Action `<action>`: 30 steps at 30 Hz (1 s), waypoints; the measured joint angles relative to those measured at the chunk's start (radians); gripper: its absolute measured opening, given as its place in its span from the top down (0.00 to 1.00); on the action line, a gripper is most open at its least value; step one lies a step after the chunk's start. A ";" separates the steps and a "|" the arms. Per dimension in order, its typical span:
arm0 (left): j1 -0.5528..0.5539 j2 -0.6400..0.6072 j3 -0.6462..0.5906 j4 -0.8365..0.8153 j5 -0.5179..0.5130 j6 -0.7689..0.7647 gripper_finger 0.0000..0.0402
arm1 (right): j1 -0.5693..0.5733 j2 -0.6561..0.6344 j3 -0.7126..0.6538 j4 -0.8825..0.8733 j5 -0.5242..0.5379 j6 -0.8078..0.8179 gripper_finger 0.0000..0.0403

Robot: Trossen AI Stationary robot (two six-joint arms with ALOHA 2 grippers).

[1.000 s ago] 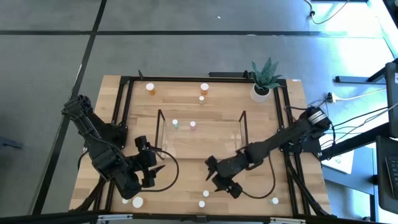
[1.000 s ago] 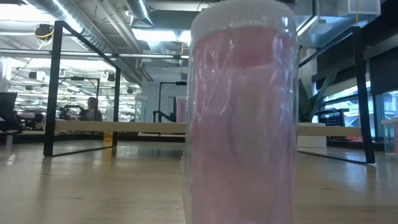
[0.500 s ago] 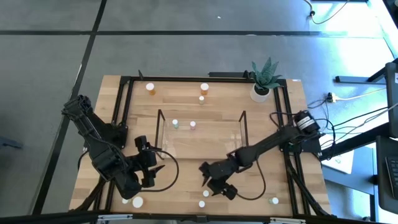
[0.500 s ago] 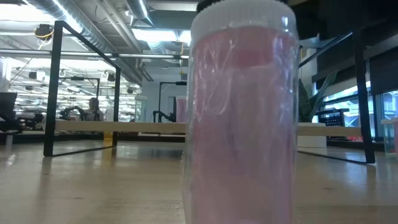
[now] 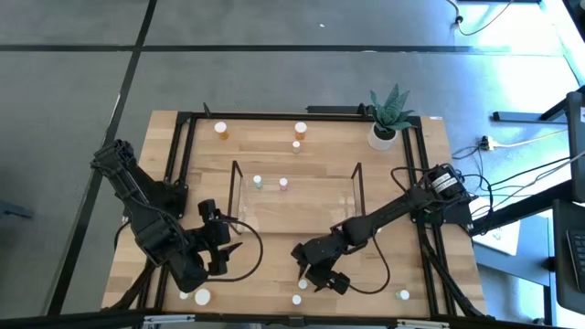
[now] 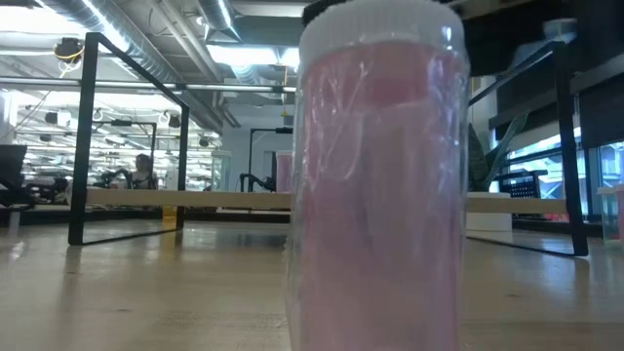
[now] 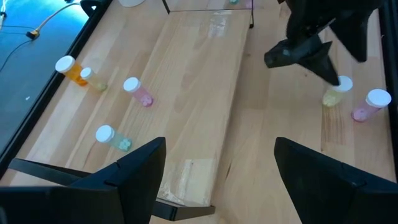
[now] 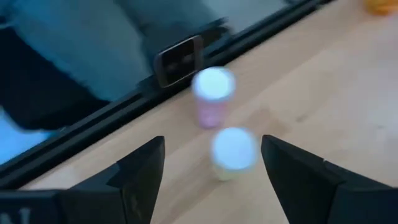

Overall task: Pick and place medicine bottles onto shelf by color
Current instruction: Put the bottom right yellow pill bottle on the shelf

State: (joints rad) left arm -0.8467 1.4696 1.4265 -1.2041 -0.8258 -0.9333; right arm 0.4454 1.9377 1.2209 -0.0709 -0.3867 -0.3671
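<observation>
Hovering wide open, the right end effector (image 5: 312,275) lines up over two bottles (image 8: 234,151) near the counter's (image 5: 274,219) front edge, probably choosing one; left end effector (image 5: 222,248) waits, also wide

the wooden table (image 5: 274,238) stood on a grey floor (image 5: 73,91) crossed by dark seam lines. a black rail frame (image 5: 183,117) ran along the table's edges. a potted plant (image 5: 390,111) with spiky green leaves sat in a white pot (image 5: 382,137) at the far right corner of the table. a white power strip (image 5: 485,143) with a cable lay on the floor to the right of the table. in the low view, a person (image 6: 144,172) was seated far back in the room beneath ceiling ducts (image 6: 146,39) and strip lights (image 6: 244,54).
</observation>
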 joint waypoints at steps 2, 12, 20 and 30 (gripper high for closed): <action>0.000 0.000 0.000 0.006 -0.007 0.000 0.27 | -0.002 0.000 0.000 -0.033 -0.031 -0.030 0.33; 0.021 0.000 0.000 0.044 -0.026 -0.007 0.27 | -0.002 0.000 0.000 -0.132 -0.133 -0.038 0.33; 0.074 0.000 0.000 0.061 -0.024 -0.002 0.27 | -0.003 0.000 0.000 -0.211 -0.078 -0.055 0.33; 0.119 0.000 0.000 0.061 0.036 0.053 0.27 | -0.048 -0.001 0.003 -0.230 0.054 0.075 0.33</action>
State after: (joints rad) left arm -0.7276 1.4696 1.4265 -1.1431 -0.7897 -0.8803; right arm 0.3978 1.9369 1.2240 -0.3014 -0.3324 -0.2922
